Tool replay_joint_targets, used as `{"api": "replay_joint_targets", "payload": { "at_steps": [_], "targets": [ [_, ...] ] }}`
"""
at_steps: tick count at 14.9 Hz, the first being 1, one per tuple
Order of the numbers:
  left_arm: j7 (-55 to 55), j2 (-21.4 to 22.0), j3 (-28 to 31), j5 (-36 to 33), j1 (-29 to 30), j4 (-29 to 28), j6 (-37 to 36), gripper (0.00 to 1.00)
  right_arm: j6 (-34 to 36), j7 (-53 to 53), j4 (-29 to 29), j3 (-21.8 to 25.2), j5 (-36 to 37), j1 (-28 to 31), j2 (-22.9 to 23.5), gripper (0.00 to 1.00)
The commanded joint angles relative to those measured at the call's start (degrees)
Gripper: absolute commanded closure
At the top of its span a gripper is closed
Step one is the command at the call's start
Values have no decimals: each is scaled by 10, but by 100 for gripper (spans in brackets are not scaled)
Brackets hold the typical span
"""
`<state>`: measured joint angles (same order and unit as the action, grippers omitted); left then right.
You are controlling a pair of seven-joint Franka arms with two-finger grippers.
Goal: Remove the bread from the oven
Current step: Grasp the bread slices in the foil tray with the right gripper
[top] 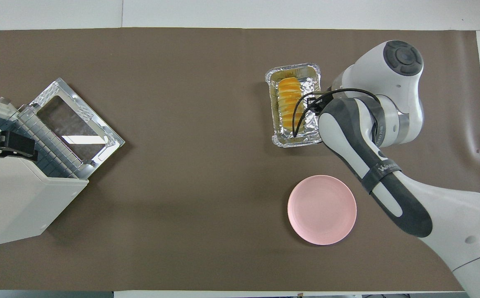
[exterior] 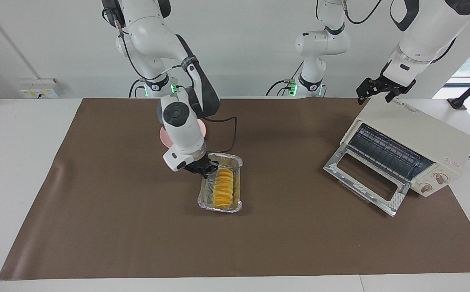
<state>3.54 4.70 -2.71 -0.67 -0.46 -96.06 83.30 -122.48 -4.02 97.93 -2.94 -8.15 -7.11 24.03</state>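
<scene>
The golden ridged bread (exterior: 222,185) lies in a crinkled silver foil tray (exterior: 219,208) on the brown mat, out of the oven. My right gripper (exterior: 206,170) is shut on the tray's rim on the long side toward the right arm's end of the table. In the overhead view the bread (top: 289,101) and tray (top: 293,68) show beside the right wrist, which hides the fingers. The cream-white oven (exterior: 417,129) stands at the left arm's end with its glass door (exterior: 364,178) folded down and its dark rack bare. My left gripper (exterior: 376,95) hangs open over the oven's top corner.
A pink round plate (top: 322,209) lies nearer the robots than the tray, mostly hidden by the right arm in the facing view. The oven (top: 16,198) and its open door (top: 74,124) take up the mat's corner at the left arm's end.
</scene>
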Motion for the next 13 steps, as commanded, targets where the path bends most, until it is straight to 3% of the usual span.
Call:
{"api": "replay_joint_targets", "payload": {
  "at_steps": [1, 5, 6, 7, 8, 13],
  "targets": [
    [-1, 7, -2, 9, 4, -4, -4, 0, -7, 80, 42, -8, -23, 24, -15, 100],
    [0, 7, -1, 9, 5, -4, -5, 0, -4, 109, 57, -8, -26, 42, -21, 100],
    [0, 7, -1, 9, 5, -4, -4, 0, -3, 107, 56, -7, -26, 42, -21, 61],
    [0, 7, -1, 9, 5, -4, -5, 0, -1, 100, 55, -7, -27, 42, -21, 7],
    [0, 7, -1, 9, 5, -4, -4, 0, 7, 92, 53, -7, -26, 41, -28, 0],
    [0, 7, -1, 9, 5, -4, -4, 0, 43, 69, 15, -5, 36, 16, -57, 0]
  ]
}}
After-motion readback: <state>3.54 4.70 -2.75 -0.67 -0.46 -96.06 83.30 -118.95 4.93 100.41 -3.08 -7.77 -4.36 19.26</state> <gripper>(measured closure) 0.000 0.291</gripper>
